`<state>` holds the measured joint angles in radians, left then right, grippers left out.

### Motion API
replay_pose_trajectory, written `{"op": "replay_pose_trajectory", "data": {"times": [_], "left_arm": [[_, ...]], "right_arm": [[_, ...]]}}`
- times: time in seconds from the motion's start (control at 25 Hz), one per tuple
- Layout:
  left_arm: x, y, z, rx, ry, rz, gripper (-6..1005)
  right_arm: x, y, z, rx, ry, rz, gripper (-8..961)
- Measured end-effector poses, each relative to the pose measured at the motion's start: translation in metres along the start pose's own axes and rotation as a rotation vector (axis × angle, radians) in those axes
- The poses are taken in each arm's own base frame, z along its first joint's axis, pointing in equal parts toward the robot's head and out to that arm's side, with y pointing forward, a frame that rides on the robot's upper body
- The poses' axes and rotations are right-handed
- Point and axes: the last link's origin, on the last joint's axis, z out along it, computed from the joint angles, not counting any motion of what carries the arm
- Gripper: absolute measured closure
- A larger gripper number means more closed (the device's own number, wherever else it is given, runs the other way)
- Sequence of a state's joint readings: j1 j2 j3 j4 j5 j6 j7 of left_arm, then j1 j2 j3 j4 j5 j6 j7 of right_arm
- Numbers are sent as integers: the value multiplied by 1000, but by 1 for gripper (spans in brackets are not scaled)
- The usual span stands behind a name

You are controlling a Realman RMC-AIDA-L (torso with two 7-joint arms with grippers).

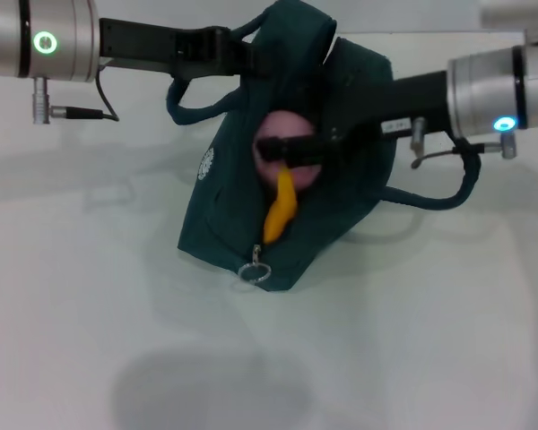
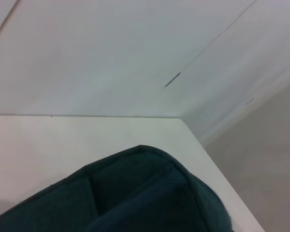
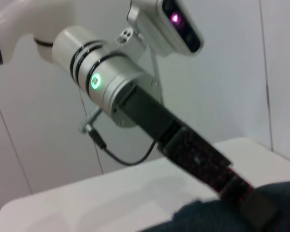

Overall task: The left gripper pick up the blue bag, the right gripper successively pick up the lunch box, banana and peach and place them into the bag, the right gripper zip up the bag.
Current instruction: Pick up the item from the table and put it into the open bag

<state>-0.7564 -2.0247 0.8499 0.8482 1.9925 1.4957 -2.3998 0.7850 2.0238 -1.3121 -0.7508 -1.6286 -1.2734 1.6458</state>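
We note the left gripper (image 1: 247, 55) pinching the blue bag (image 1: 224, 224) at its upper edge to keep the mouth open on the table (image 1: 90, 296) — the right gripper (image 1: 282, 150) opens at the peach (image 1: 280, 148) above the banana (image 1: 281, 210) inside.

My left gripper (image 1: 251, 55) sits at the far top edge of the blue bag (image 1: 341, 215), which stands on the table (image 1: 90, 269) in front of me, while my right gripper (image 1: 282, 150) reaches in from the right over the bag's open mouth, with the peach (image 1: 273, 134) at its tip. The banana (image 1: 281, 210) lies in the opening just nearer to me than the peach, and the zipper pull (image 1: 254, 267) hangs at the bag's near end.
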Motion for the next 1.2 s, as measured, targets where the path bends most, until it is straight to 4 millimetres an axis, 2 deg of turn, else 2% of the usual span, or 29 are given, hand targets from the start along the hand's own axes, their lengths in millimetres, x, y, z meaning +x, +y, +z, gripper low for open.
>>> {"op": "replay_pose_trajectory", "data": {"times": [0.16, 0.4, 0.64, 0.8, 0.96, 1.2], "left_arm": [[-1, -1, -1, 1, 2, -5, 947], [-1, -1, -1, 1, 1, -4, 947], [0, -1, -2, 2, 2, -2, 947], [-1, -2, -3, 5, 5, -6, 947], [-1, -2, -3, 5, 6, -9, 947], [-2, -2, -2, 3, 5, -10, 947]], "right_arm": [[9, 5, 6, -31, 58, 21, 347], [14, 6, -2, -41, 70, 72, 346], [9, 6, -10, -39, 109, 130, 380], [9, 1, -22, 8, 104, 145, 386], [7, 8, -30, -53, 125, 151, 386], [14, -8, -50, 137, 43, 126, 385]]}}
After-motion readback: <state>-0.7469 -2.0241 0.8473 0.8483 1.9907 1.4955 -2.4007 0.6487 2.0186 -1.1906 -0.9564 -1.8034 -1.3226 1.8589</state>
